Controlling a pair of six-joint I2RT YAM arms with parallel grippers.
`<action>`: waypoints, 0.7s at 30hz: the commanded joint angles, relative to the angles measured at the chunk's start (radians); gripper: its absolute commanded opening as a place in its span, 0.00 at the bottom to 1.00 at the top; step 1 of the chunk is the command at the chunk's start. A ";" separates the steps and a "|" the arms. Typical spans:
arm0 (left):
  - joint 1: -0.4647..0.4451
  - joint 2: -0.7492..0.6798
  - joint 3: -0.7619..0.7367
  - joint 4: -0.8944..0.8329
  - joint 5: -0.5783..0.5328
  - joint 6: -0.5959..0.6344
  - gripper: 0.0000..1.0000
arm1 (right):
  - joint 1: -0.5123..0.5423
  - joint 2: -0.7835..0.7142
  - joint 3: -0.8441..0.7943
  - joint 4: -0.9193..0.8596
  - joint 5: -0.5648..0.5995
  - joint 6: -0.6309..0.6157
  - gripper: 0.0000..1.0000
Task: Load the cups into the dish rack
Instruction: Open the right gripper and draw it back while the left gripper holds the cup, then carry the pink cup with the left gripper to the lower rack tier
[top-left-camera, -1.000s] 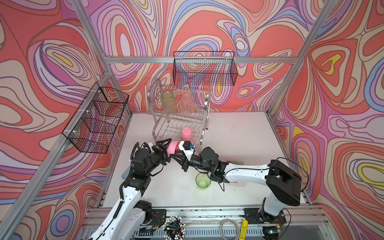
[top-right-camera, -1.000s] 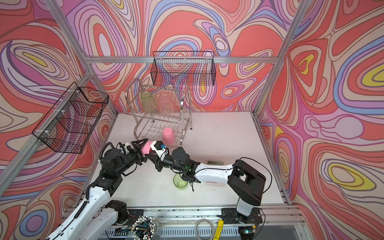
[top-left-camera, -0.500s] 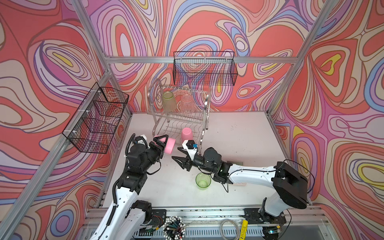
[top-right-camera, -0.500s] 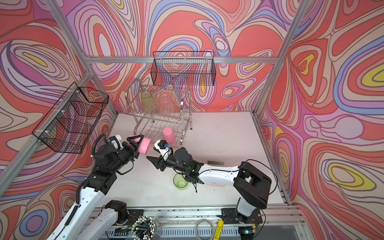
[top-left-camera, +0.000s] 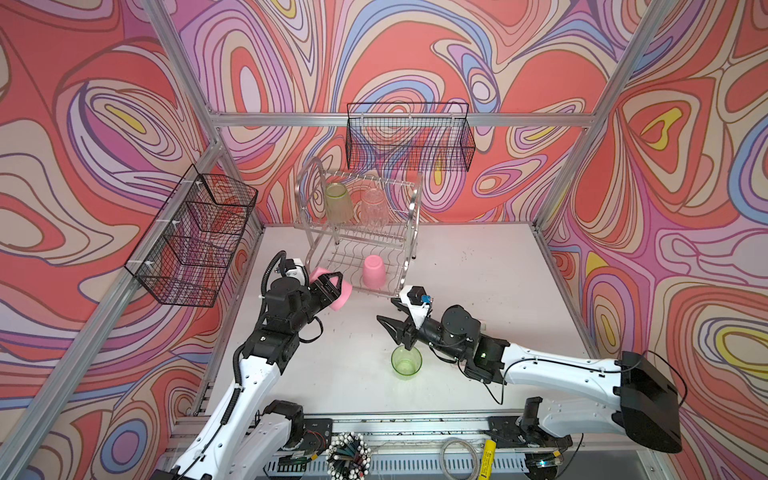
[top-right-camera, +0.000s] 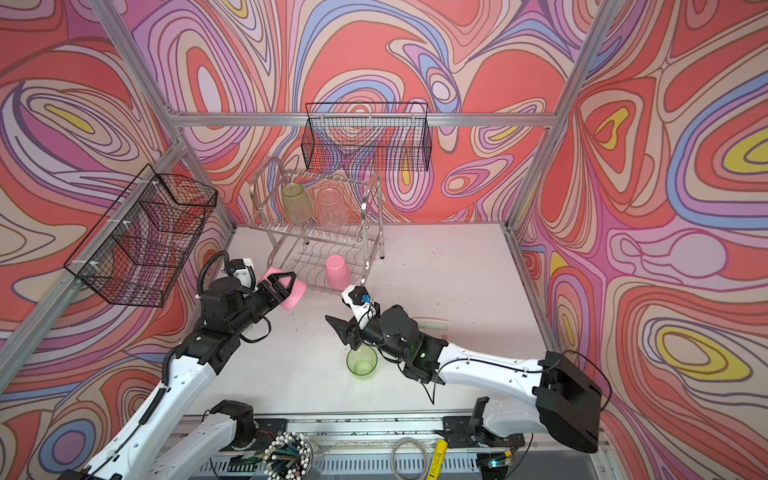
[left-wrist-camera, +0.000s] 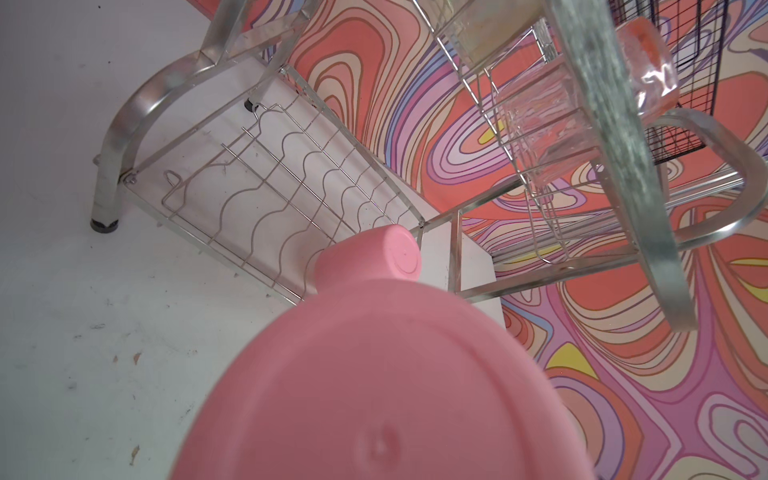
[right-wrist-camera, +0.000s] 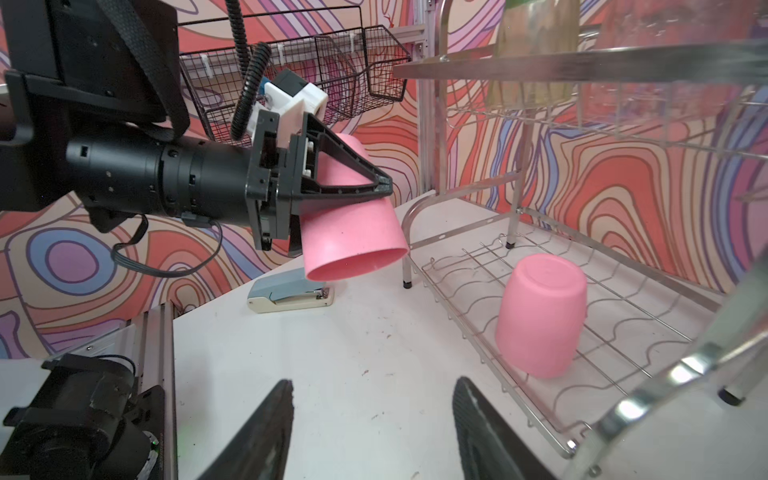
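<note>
- Beside the lower tier of the dish rack (top-left-camera: 409, 216), the left fingers (right-wrist-camera: 345, 166) are clamped on a pink cup (right-wrist-camera: 353, 245); this looks like the placing step.
- Next: lower it, mouth down, beside the racked pink cup (right-wrist-camera: 540, 316).
- The right fingers (right-wrist-camera: 257, 432) are apart and empty, near the green cup (top-left-camera: 406, 362) on the tabletop (top-left-camera: 478, 270).

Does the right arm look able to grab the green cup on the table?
Probably yes: the right gripper is open and empty, and the green cup stands upright close beside it with nothing between.
</note>
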 joint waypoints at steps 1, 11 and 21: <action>-0.005 0.025 -0.023 0.114 -0.020 0.140 0.65 | -0.016 -0.075 -0.035 -0.100 0.100 -0.001 0.63; -0.063 0.092 -0.146 0.450 -0.127 0.342 0.65 | -0.166 -0.214 -0.093 -0.189 0.053 0.045 0.62; -0.087 0.220 -0.168 0.636 -0.173 0.477 0.65 | -0.271 -0.246 -0.130 -0.174 0.011 0.052 0.62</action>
